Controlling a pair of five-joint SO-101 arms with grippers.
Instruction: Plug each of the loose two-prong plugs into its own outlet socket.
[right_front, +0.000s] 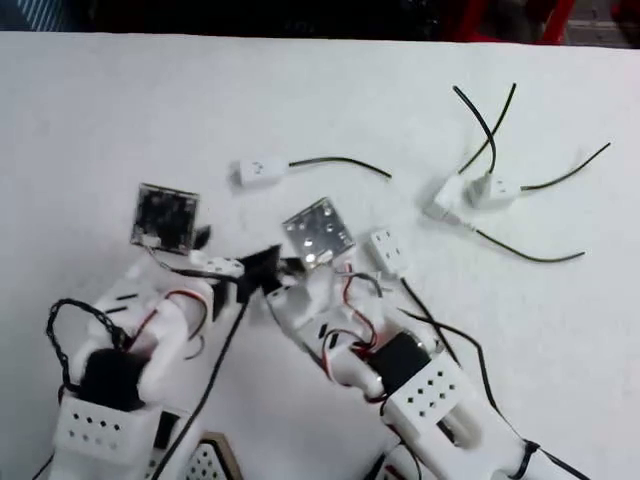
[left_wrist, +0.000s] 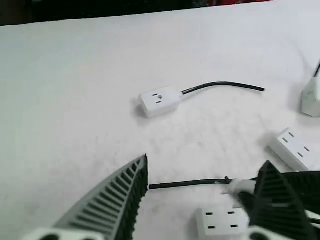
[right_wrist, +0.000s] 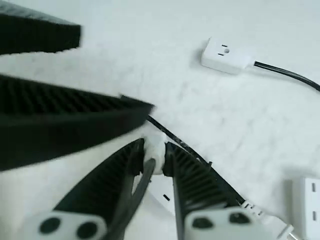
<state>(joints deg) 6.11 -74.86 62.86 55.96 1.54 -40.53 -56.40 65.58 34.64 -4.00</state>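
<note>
1. The right wrist view is giving me the grip. The right tool (right_wrist: 154, 156) is clamping both fingers on a small white plug (right_wrist: 155, 146), just below the middle of the frame.
2. The left wrist view is giving me the other side. The left tool (left_wrist: 206, 160) is standing wide open, with the plug sitting low and right of centre between its fingers.
3. In that left wrist view the plug's long axis is running level across the frame, and its black cord (left_wrist: 185, 183) is trailing off to the right. I'm not making out the prongs.
4. Just below the plug, at the bottom edge, the near socket (left_wrist: 220, 222) is lying with its slots facing up.
5. The free socket (left_wrist: 160, 101) is lying near the frame's centre, its slotted face turned toward the lower left and its lead leaving to the right.
6. A third socket (left_wrist: 295, 147) is lying at the right edge.
7. From the high view I'm getting the layout. Both arms are crowding the lower middle of the white bench (right_front: 100, 120). At upper right a white pair (right_front: 470, 192) of bodies is touching, with leads fanning outward.
</note>
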